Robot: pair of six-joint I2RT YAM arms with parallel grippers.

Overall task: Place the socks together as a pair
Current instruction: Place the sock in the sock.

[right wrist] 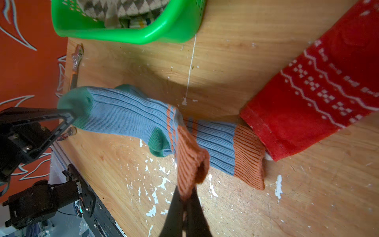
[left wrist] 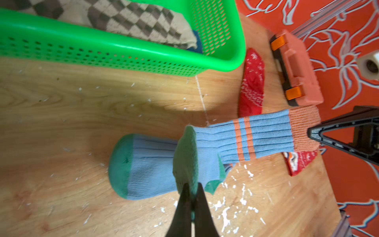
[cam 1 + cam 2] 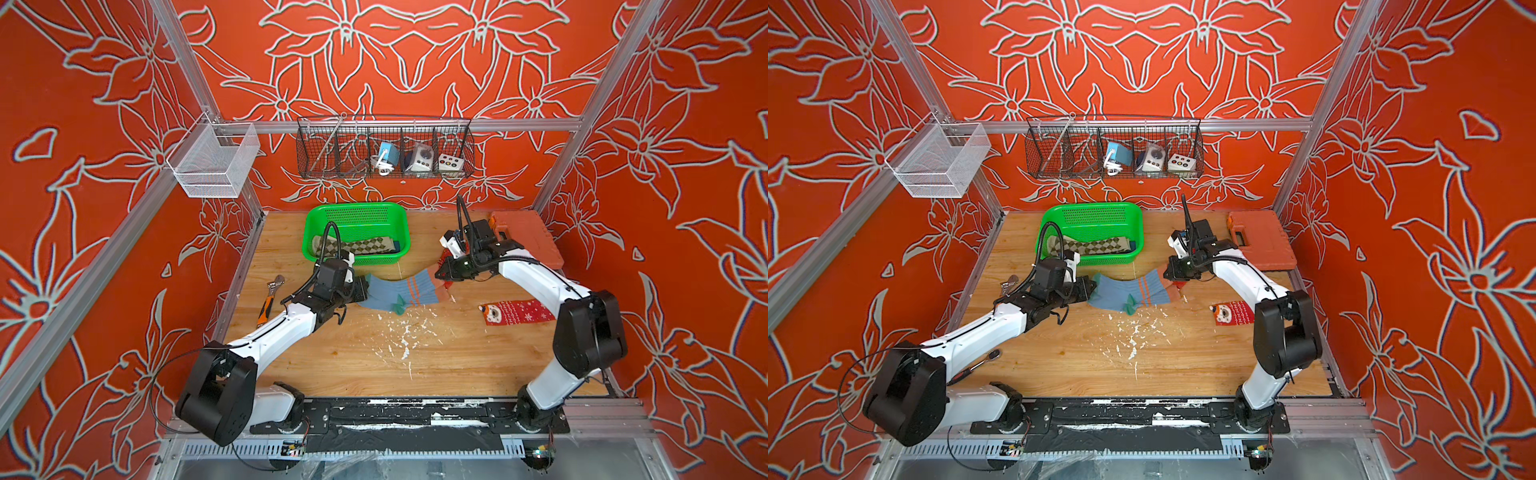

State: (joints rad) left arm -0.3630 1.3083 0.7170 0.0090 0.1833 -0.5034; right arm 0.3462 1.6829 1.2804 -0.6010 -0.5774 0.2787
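Wooden table [image 3: 353, 361], ribbed blue socks [image 3: 382, 291], orange-striped

Both top views look steeply down from above, covering the whole bench [image 3: 332, 353]. Wrist views sit close, facing each other across the sock [image 2: 264, 137].

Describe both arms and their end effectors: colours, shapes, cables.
Left arm and right arm: white shells, bulky black joint housings, black ribbed cables looping over the wrists. Left end effector and right end effector: thin, black, tapering fingers.
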